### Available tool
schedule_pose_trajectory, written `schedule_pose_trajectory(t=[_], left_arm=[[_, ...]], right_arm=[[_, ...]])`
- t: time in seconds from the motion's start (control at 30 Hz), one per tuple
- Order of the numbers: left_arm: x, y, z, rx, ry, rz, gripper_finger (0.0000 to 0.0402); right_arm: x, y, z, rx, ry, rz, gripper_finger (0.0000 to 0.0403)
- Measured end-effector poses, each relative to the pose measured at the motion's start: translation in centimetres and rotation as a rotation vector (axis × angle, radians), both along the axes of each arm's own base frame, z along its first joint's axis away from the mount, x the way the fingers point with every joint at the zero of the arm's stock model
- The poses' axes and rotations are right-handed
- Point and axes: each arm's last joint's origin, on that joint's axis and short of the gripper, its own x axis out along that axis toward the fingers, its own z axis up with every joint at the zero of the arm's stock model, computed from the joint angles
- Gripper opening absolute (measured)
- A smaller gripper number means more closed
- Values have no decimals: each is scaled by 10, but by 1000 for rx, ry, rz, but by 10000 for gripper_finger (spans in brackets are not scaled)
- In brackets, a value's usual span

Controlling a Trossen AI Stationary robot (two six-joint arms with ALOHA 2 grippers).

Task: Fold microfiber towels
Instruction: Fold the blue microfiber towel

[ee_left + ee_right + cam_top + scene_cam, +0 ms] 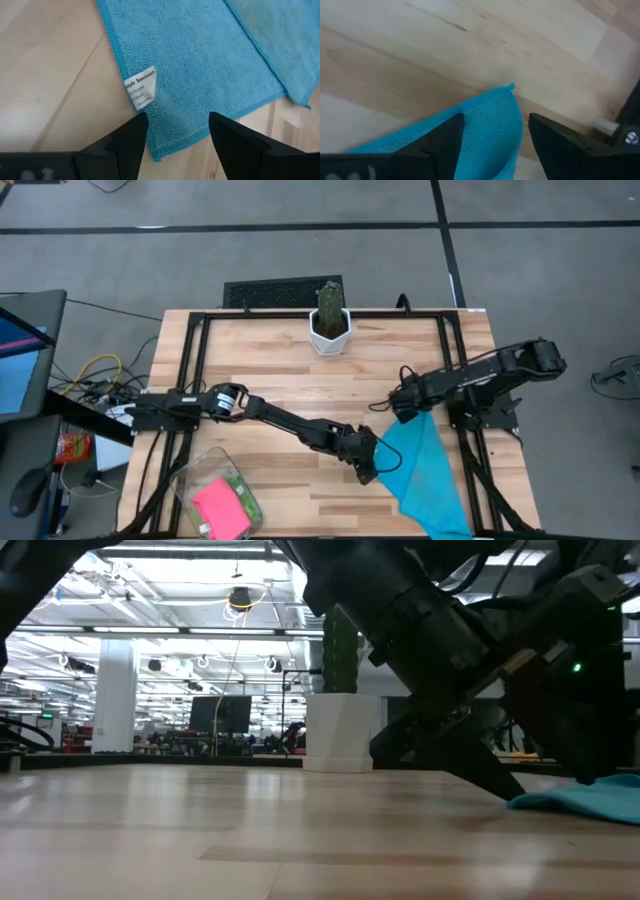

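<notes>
Beside the cactus pot, catalogued largest to smallest:

Table (270, 360): pale wood planks in a dark frame; carries everything below.

Left arm (290, 420): reaching from the side away from the blue towel, across the boards in front of the cactus pot, toward the towel's near edge.

Right arm (480, 370): reaching in from the opposite side, ending at the towel's upper corner, lower right of the cactus pot.

Blue towel (425, 470): sky-blue microfiber, lying well to the lower right of the cactus pot; long axis slanted, from the upper corner by the right gripper down to the table's front edge; partly doubled over itself.

Clear bin (215, 500): front left of the cactus pot, holding a pink towel (220, 508) and a green towel (240, 488).

Cactus pot (329, 330): white, at the back edge; the landmark.

Left gripper (177, 130): fingers spread, straddling the hem corner beside the white label (141, 88); nothing pinched yet.

Right gripper (495, 131): fingers spread wide, the pointed towel corner lying between them, not clamped.

Deciding relation: each claw already over its own corner, both on the towel's cactus-side end; closing likely needed before any lift.
</notes>
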Motion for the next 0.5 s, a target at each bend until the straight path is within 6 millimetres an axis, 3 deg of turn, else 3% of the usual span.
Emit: schedule_pose_trajectory(t=[0.17, 0.43, 0.5], left_arm=[[-2, -1, -8, 28, 41, -13, 175], [-5, 1, -12, 45, 76, -39, 49], [-5, 3, -12, 28, 81, -49, 18]], right_arm=[[0, -6, -8, 32, 17, -4, 229], [5, -9, -6, 78, -76, 9, 40], [5, -7, -5, 84, -89, 16, 15]])
